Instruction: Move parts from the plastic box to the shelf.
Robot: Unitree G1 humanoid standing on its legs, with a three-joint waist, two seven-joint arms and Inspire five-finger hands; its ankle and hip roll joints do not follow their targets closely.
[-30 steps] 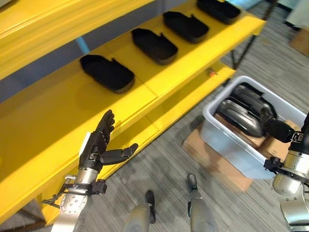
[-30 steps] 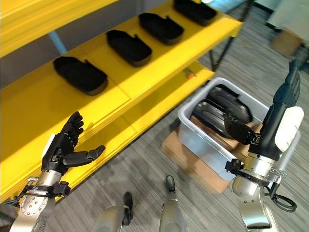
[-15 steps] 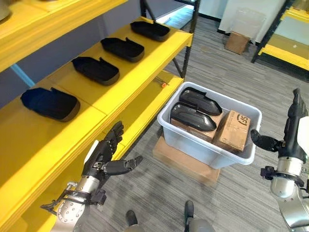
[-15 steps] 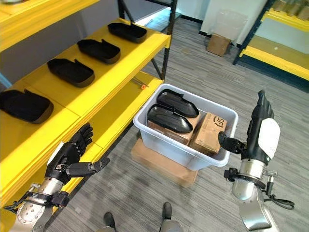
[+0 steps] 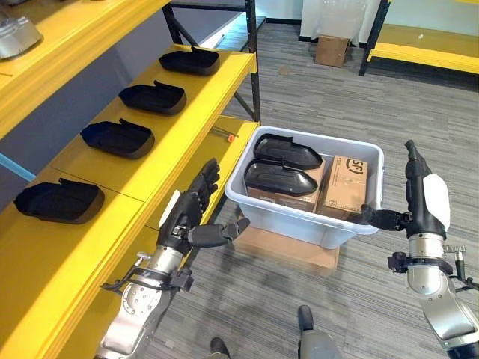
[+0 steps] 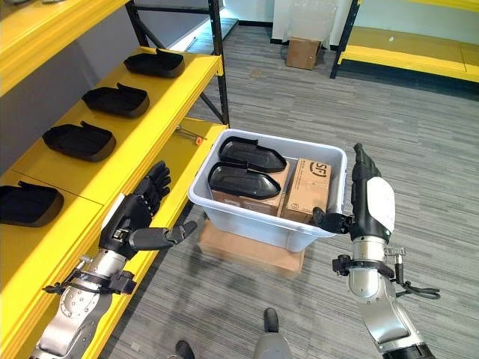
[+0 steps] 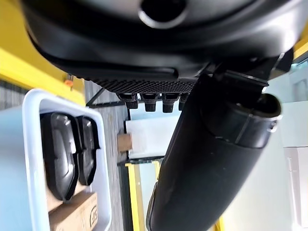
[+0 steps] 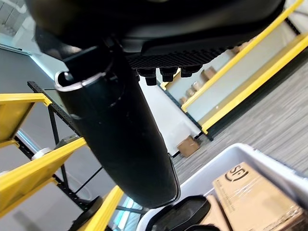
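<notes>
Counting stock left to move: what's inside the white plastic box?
The white plastic box holds two black moulded parts lying on a brown cardboard carton, with another brown cardboard carton beside them. Anything beneath is hidden.

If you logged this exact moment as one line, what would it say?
left hand: open, holds nothing | right hand: open, beside plastic box | box: two black parts, cardboard carton | shelf: four black parts
</notes>
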